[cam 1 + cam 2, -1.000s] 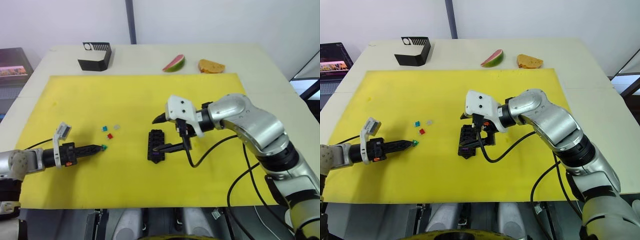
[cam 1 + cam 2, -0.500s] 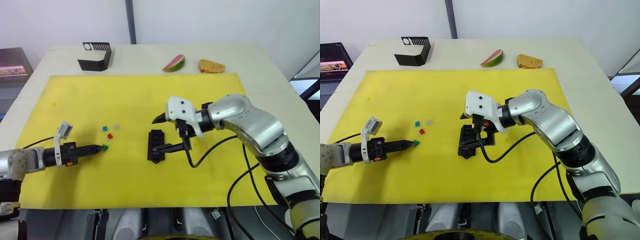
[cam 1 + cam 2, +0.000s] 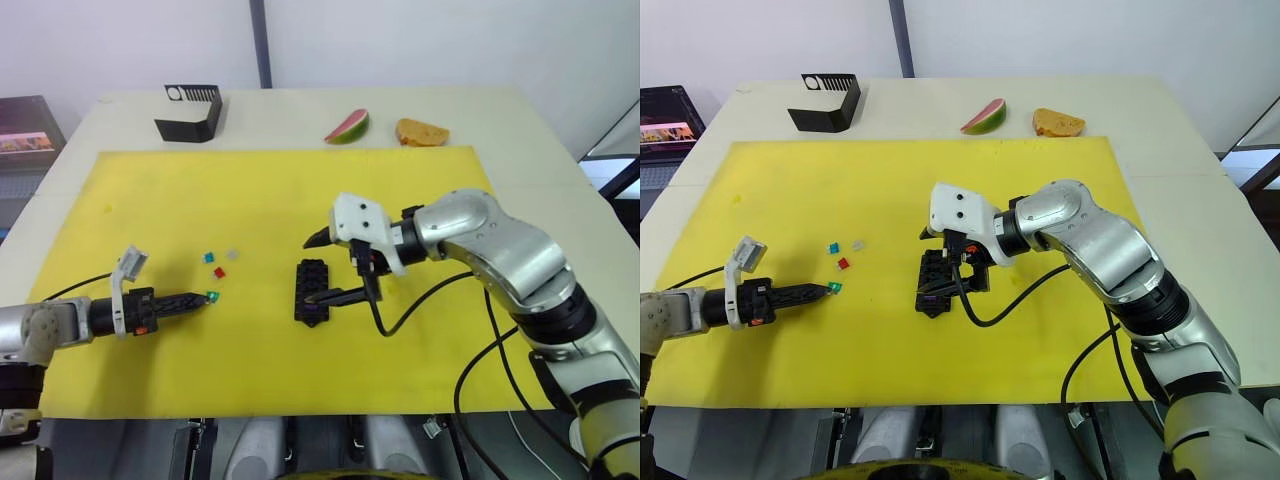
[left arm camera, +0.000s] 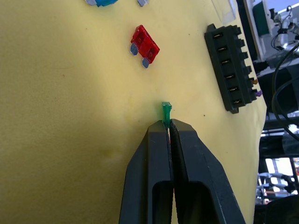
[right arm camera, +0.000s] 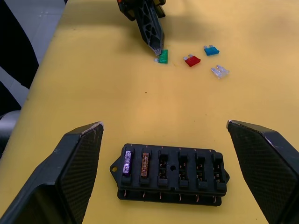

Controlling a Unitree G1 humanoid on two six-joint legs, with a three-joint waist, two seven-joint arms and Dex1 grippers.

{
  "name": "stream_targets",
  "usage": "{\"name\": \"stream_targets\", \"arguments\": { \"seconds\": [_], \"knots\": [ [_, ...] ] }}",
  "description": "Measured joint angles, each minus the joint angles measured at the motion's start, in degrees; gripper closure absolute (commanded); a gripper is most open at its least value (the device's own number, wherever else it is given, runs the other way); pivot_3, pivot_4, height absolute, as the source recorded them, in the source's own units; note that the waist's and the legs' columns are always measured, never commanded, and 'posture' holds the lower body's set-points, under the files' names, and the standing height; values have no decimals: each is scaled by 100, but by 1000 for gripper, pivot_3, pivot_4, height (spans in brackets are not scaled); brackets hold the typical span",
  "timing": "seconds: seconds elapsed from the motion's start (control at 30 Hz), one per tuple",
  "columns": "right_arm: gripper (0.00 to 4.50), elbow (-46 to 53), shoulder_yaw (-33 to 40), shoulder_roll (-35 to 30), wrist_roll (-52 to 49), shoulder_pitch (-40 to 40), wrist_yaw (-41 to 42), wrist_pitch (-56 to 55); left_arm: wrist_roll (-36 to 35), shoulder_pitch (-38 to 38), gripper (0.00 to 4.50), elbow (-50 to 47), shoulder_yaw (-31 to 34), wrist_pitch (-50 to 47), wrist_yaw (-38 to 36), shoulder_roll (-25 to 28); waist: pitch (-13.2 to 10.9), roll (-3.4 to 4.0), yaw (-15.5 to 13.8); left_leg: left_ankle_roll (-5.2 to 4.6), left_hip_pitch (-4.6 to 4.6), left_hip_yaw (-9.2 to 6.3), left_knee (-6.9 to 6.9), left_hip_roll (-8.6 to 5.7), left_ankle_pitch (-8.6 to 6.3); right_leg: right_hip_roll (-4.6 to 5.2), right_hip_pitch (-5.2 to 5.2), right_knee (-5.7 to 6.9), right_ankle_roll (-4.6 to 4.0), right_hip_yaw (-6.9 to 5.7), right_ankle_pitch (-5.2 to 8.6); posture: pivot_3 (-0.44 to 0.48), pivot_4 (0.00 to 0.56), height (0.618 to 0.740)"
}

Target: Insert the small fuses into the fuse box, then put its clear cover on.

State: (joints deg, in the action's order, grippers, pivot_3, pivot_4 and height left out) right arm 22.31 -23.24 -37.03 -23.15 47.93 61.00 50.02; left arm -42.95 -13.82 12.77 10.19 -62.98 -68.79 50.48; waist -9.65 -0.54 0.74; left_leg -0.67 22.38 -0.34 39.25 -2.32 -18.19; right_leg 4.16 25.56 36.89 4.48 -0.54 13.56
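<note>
The black fuse box [image 3: 312, 290] lies mid-mat, with a purple fuse [image 5: 127, 163] and an orange fuse [image 5: 145, 163] in its slots. My right gripper [image 3: 325, 268] is open and hovers over the box, one finger on each side. At the left, my left gripper [image 3: 203, 297] is shut on a green fuse [image 4: 166, 112], held low over the mat. Just beyond it lie a red fuse [image 3: 219, 272], a teal fuse [image 3: 209, 257] and a pale grey fuse [image 3: 233, 254]. The clear cover [image 4: 225, 10] shows faintly as a transparent edge past the box's end.
The yellow mat [image 3: 300, 190] covers most of the pale table. A black bent bracket [image 3: 190, 112] stands at the back left. A watermelon slice [image 3: 348, 127] and a bread piece [image 3: 422, 132] lie at the back. A black cable [image 3: 420, 300] loops beneath my right gripper.
My left gripper, with the green fuse, has edged slightly right and nearer. The right gripper and the fuse box have not moved.
</note>
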Motion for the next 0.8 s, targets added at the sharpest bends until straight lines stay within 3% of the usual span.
{"name": "stream_targets", "arguments": {
  "seconds": [0.5, 0.57, 0.8],
  "knots": [
    [0, 0, 18, -7, 6, -30, 7, -18, -88, 241, 4479, -360, 151, 24, -7, 58, 0, 0, 3, 0, 0, 0, -2, 0, 0, 1, 0, -4, 0, 0, 0, 0, 150, 740],
    [0, -1, 162, -6, -145, -111, 3, 128, -205, 259, 4479, -609, 248, -13, -8, 59, -1, -2, -6, -1, 2, 0, -3, 1, -1, 2, 0, -7, 0, 0, 0, 0, 150, 740],
    [0, -28, 1696, 242, -1843, -226, -224, 1694, -1357, -34, 4479, -2392, 749, -475, 281, -12, -2, -4, -8, -8, 2, -3, -5, 1, -5, 5, -11, -25, 0, 0, 0, 0, 150, 740]
  ]
}}
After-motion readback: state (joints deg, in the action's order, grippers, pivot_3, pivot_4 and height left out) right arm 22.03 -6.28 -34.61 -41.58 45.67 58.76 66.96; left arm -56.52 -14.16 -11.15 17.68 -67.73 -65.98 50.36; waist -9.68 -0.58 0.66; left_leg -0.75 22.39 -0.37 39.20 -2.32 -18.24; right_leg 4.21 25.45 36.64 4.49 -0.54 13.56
